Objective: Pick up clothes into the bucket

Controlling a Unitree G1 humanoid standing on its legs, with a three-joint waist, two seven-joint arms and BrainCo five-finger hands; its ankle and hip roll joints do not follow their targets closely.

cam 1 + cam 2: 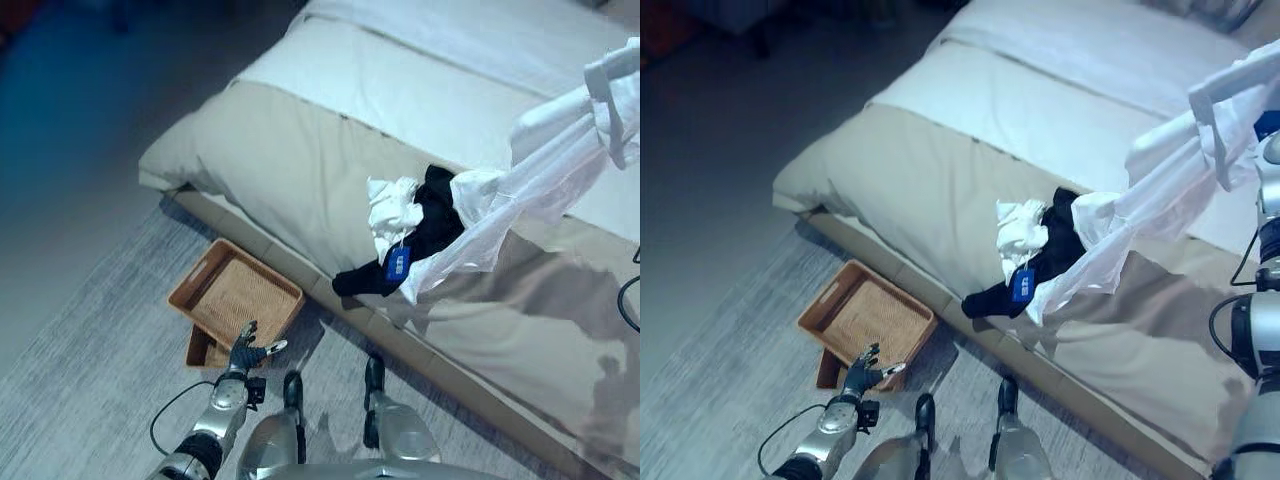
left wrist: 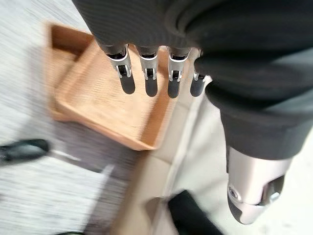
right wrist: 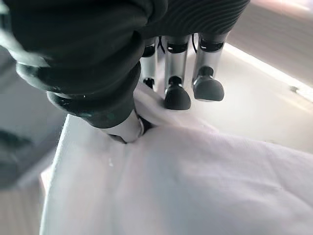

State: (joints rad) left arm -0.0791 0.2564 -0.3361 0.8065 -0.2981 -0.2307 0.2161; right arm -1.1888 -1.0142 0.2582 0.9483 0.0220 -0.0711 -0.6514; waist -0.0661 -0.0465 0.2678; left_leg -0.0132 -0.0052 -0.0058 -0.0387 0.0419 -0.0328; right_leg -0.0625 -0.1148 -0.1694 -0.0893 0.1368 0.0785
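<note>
While the views are taken in turn, each line gives one label and what it holds.

Left eye view, shirt: a white shirt (image 1: 545,165) hangs stretched from the upper right down toward the pile on the bed (image 1: 300,170); its long axis runs on a slant from upper right to lower left.
Left eye view, pile: a black garment (image 1: 420,240) and a white cloth (image 1: 392,210) lie together near the bed's near edge; the shirt's low end reaches them.
Left eye view, basket: a wicker basket (image 1: 200,290) sits on the floor just beside the bed, below and to the left of the pile, resting on another wicker basket; it looks empty.
Left eye view, left hand: the left hand (image 1: 245,352) hovers at the basket's near rim, fingers spread, holding nothing.

Right eye view, distance: shirt top and basket are well apart; by my judgement the carry must run down and leftward across the bed edge.

Left wrist view, fingers: fingers (image 2: 149,81) point straight out over the basket's bare woven floor; no cloth in it.

Right wrist view, right hand: the right hand (image 3: 122,125) pinches a fold of shirt between thumb and curled fingers.
Right wrist view, nearer hand: the right hand has the shirt; the left is nearer the basket.
</note>
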